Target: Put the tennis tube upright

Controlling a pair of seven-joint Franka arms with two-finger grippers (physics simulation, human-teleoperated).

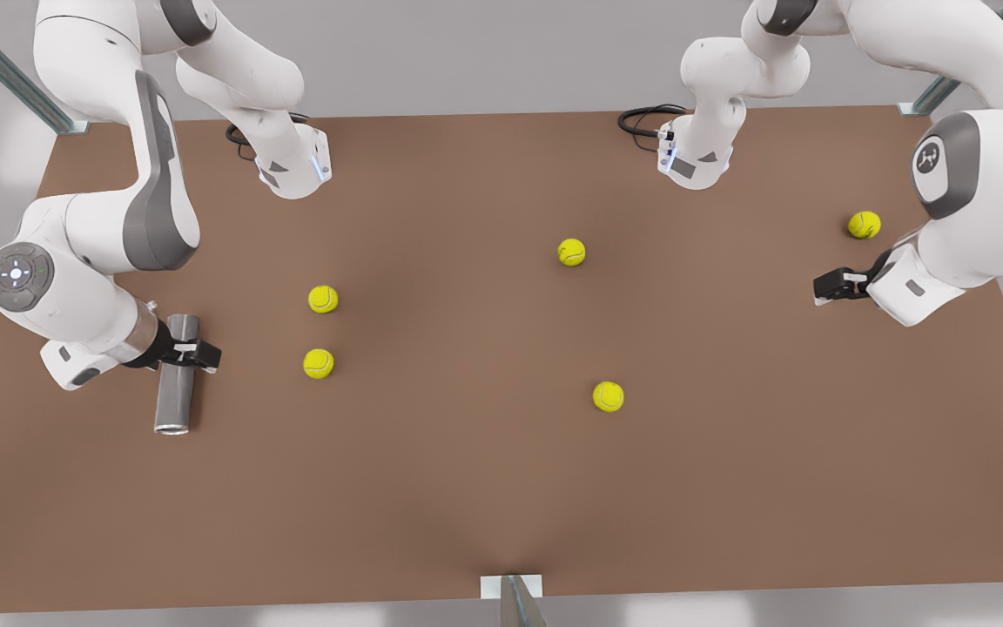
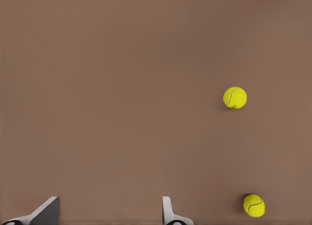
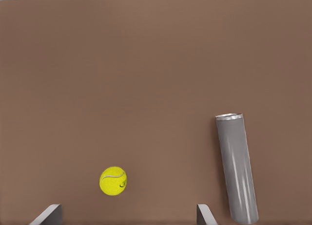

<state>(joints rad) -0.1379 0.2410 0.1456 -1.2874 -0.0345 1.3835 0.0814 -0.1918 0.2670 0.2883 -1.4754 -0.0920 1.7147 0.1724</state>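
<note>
The tennis tube (image 1: 175, 392) lies flat at the front view's left on the worktop (image 1: 467, 479). It looks stiff, light, smooth and likely to roll, so grip mid-body across its width. The right gripper (image 1: 203, 354) hovers over it, fingers (image 3: 48, 214) spread and empty. The left gripper (image 1: 824, 287) waits far right, fingers (image 2: 168, 213) apart.
</note>
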